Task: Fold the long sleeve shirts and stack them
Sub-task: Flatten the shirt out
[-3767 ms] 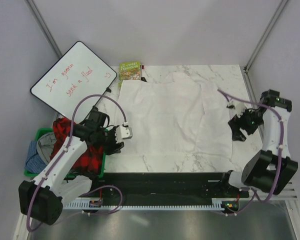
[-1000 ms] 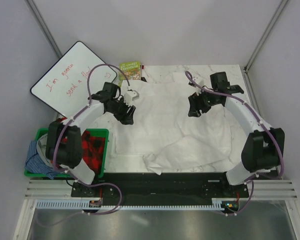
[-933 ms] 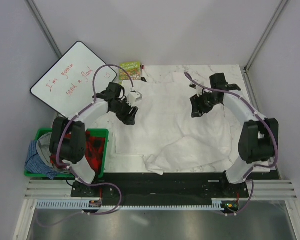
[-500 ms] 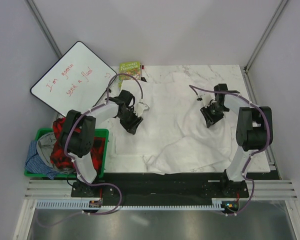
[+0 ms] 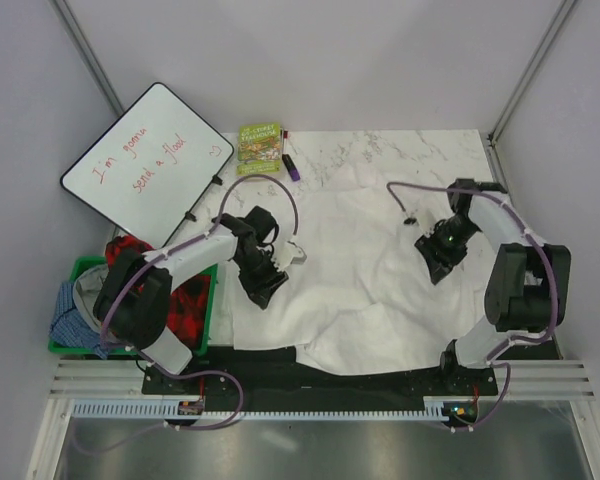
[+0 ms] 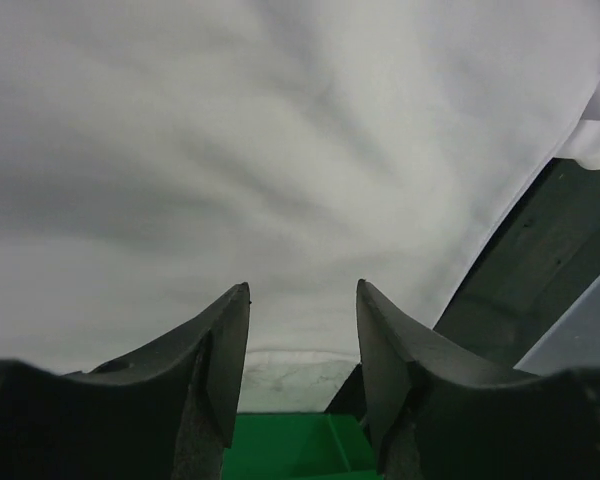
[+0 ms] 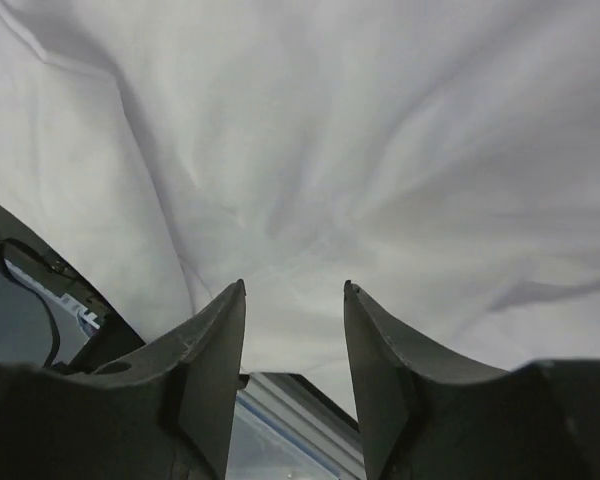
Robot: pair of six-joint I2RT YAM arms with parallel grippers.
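Note:
A large plain white shirt lies rumpled over the marble table, its near edge hanging past the table's front. It fills the left wrist view and the right wrist view. My left gripper is open and empty just above the shirt's left part; its fingers frame cloth and the green bin below. My right gripper is open and empty above the shirt's right part. More shirts, a red plaid one and a blue one, lie bunched in the green bin.
A green bin stands off the table's left edge. A whiteboard leans at the back left. A green book and a small purple marker lie at the table's back edge. Black rails run along the near edge.
Both arms have swept toward the near edge; the shirt has been pulled nearer and now overhangs the front. The purple marker near the book is uncovered.

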